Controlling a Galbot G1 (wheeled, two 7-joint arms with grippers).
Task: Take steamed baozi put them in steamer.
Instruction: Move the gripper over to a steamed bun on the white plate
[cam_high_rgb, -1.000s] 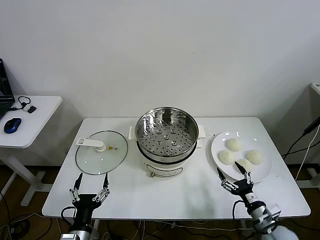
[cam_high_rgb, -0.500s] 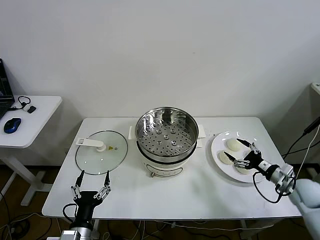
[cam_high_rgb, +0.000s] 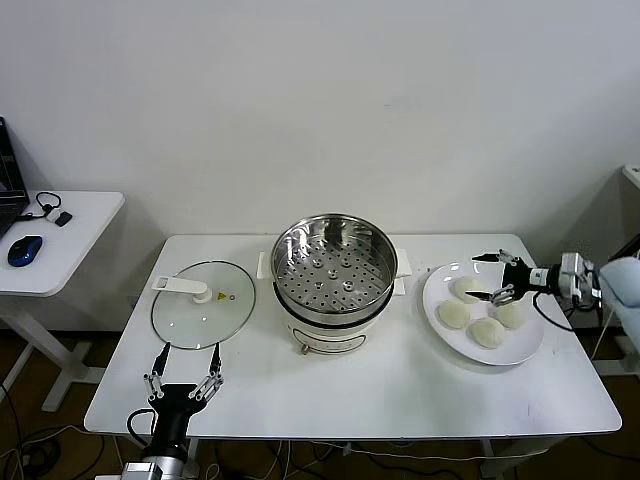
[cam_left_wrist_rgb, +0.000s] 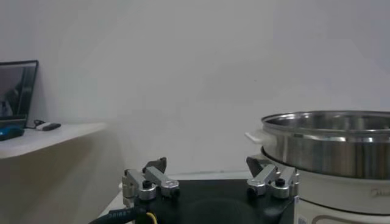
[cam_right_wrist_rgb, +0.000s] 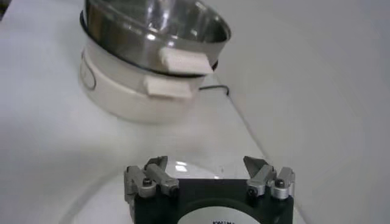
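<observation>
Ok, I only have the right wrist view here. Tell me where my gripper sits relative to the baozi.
Observer: The right gripper is open above the far side of the white plate, over the buns but gripping none.
Operator: Count the buns for me.
Observer: Four steamed baozi lie on the plate; none is in the steamer.
Operator: Report the left arm.
Observer: The left gripper is open at the table's near left edge, in front of the glass lid lying flat beside the pot.
</observation>
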